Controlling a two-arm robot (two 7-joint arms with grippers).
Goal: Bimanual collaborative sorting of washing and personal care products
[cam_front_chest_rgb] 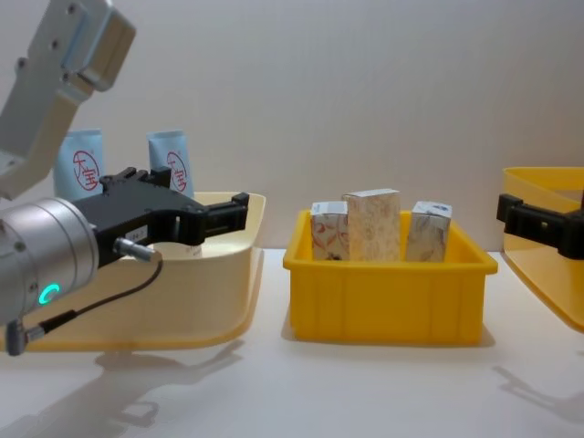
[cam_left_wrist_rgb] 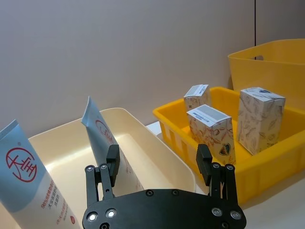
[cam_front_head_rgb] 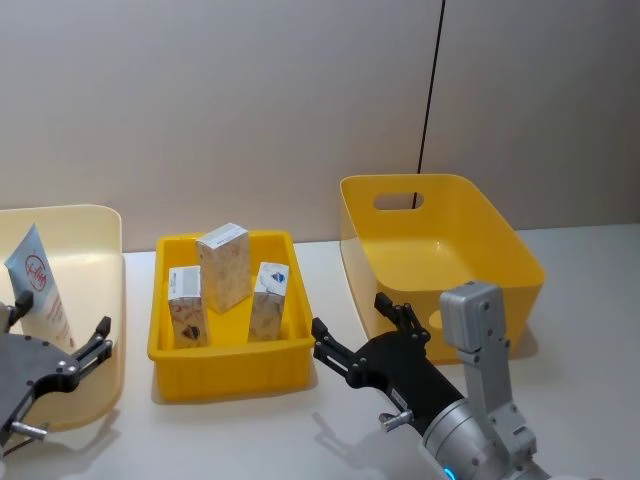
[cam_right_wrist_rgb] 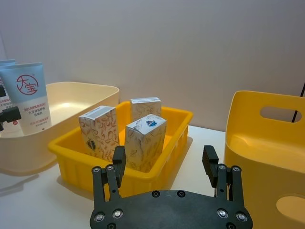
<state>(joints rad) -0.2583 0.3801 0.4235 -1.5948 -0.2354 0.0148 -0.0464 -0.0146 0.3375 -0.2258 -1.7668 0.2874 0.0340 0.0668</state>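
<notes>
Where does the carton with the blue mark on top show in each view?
Head: carton, rightmost of three in the tray.
Left wrist: carton, the one of the three nearest the bin.
Right wrist: carton, the one nearest the camera.
Chest: carton, rightmost of three.
Shared landmark: the tray, which holds all three in every view.

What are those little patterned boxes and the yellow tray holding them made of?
The cartons look like printed paperboard, matte, with crisp folded edges. The yellow tray seems moulded plastic: smooth, faintly glossy, with a rounded rim.
</notes>
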